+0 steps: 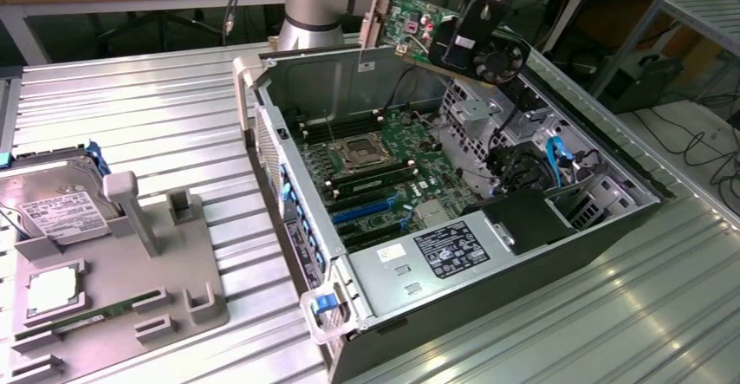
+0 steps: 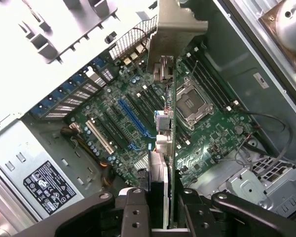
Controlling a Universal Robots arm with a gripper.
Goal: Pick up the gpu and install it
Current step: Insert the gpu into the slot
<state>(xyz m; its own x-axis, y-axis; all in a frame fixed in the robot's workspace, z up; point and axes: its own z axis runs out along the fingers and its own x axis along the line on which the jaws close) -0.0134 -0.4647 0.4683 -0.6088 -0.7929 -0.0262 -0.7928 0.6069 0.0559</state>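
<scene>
gpu [image 1: 407, 18] (gripped end hidden) seemingly clamped between jaws

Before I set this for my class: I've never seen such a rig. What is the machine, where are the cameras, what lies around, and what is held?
The machine is a robot arm ending in a gripper, a two-fingered clamp. One picture comes from a camera off to the side; the other from a camera on the arm's wrist, looking down. On the metal table lies an open computer case, its motherboard exposed. At the exterior view's left, a grey holder carries a hard drive. The gripper is shut on the gpu, a graphics card, above the case.
</scene>
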